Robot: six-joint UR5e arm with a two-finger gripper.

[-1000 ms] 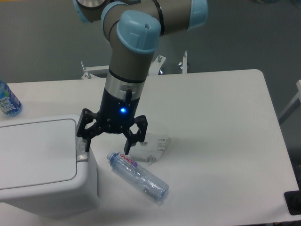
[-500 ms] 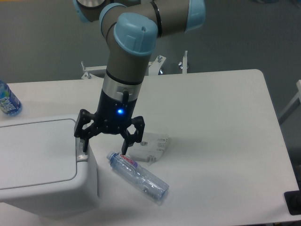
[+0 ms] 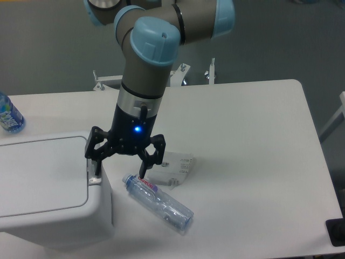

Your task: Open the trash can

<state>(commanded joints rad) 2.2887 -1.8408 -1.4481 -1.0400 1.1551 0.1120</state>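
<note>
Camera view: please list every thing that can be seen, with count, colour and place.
large boxy white plastic trash can: one, white, lower left, flat lid shut, grey button strip on its right rim
clear plastic bottle: one, transparent with red label, lying on the table right of the can
small white box: one, white, behind the lying bottle
blue-labelled bottle: one, partly cut off at the left edge
white table: one, white, under everything
grey and light-blue robot arm: one, top centre
black two-finger gripper: one, open, left finger over the button strip
</note>
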